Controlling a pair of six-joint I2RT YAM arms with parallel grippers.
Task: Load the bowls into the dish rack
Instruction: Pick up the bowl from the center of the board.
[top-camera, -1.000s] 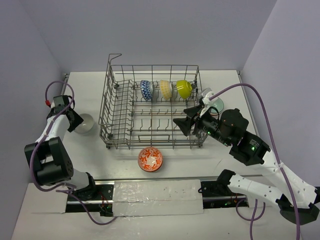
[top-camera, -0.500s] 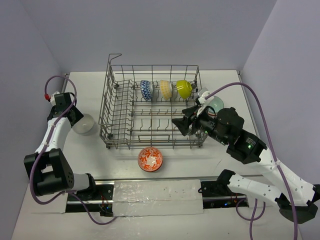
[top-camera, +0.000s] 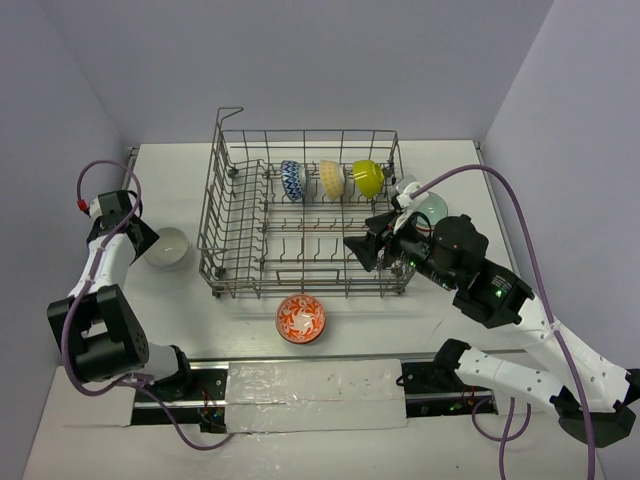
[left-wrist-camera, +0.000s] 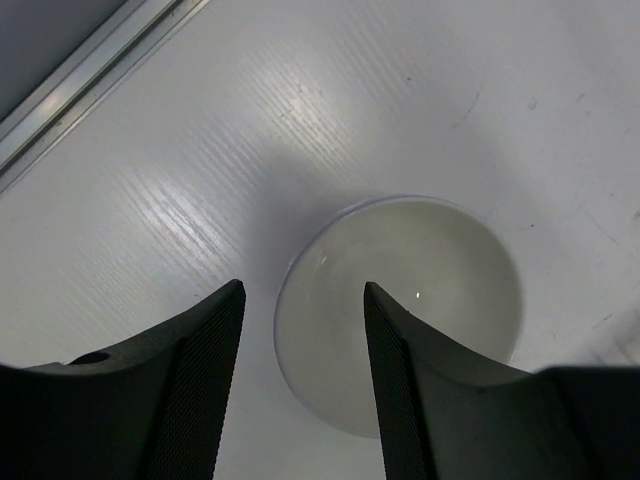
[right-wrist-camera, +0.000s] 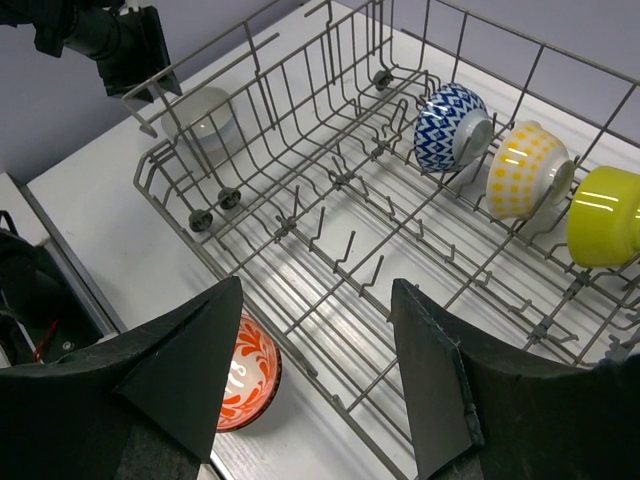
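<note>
The white bench (top-camera: 200, 320) is smooth and faintly ribbed. The dish rack (top-camera: 250, 280) standing on it is stiff grey wire, a wide rectangular basket with rows of upright prongs. Three bowls stand on edge in its far row: a blue patterned bowl (top-camera: 292, 180), a yellow dotted bowl (top-camera: 331, 179) and a lime bowl (top-camera: 367, 178).

The right end effector (right-wrist-camera: 318, 290) hangs over the rack's near right corner, fingers spread and empty. The left end effector (left-wrist-camera: 302, 290) hovers above a white bowl (left-wrist-camera: 400, 310) that sits upright left of the rack; its ribbed fingers are spread and grip nothing.

That bowl looks rigid, glossy and thin-walled, so it is probably light, slippery and liable to chip. The rim seems the best hold, one finger inside and one outside. A red-and-white bowl (top-camera: 301, 319) waits in front of the rack.
</note>
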